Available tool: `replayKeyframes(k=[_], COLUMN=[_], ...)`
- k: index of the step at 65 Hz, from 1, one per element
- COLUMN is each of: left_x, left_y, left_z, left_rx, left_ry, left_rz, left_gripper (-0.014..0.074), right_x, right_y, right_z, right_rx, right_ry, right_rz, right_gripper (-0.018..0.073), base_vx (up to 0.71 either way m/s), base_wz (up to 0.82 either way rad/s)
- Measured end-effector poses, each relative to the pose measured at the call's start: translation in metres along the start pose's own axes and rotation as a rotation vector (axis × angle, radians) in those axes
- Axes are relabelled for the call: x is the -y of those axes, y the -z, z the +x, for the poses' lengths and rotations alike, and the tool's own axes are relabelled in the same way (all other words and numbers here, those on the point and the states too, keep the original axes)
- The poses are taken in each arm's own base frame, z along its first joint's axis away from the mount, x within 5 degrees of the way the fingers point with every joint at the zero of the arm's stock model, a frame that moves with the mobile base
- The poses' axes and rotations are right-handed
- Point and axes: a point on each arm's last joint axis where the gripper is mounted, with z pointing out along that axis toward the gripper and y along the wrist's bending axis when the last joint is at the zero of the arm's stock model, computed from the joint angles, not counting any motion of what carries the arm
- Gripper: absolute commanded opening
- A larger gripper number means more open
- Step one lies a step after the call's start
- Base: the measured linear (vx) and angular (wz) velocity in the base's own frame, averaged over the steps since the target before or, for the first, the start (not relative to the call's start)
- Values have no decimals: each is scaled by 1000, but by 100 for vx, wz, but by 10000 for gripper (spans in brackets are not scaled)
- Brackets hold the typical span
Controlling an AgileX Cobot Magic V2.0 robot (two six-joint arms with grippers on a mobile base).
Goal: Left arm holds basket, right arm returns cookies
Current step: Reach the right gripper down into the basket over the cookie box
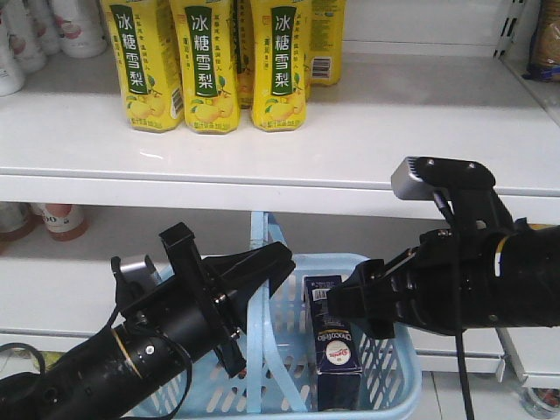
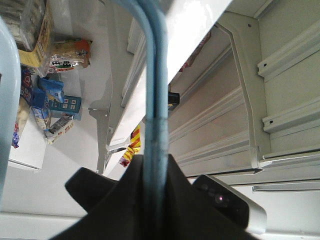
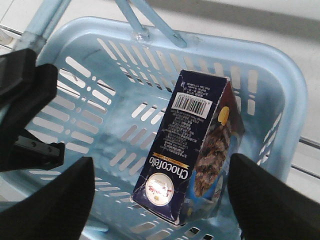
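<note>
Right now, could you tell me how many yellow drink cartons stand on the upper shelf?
4 for sure: three yellow drink cartons in a front row, left, middle and right, plus one behind the right one. More may be hidden behind them.

Navy cookie box (image 3: 192, 150) standing inside light-blue basket (image 3: 250, 47)

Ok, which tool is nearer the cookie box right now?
Right. The right tool hangs open just above the cookie box, which stands in the basket. The left tool is shut on the basket handle, off to the box's side.
</note>
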Motion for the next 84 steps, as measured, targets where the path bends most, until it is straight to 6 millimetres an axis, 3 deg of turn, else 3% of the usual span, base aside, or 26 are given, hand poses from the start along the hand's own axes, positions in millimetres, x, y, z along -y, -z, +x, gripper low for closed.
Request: replayKeyframes(k=[36,84], left_x=[0,0], left_y=[0,0], left_z=[0,0], left_rx=[0,0], left_ry=[0,0], left_rz=[0,0], left_gripper=[-3,-3], right_x=[-4,-2], right_y=[-27,-46], right_z=[4,5], right_rx=[-105,-146], right_ry=[-18,44], right_rz=[-8,41], right_gripper=[506,506], base_vx=[0,0], base_wz=[0,0])
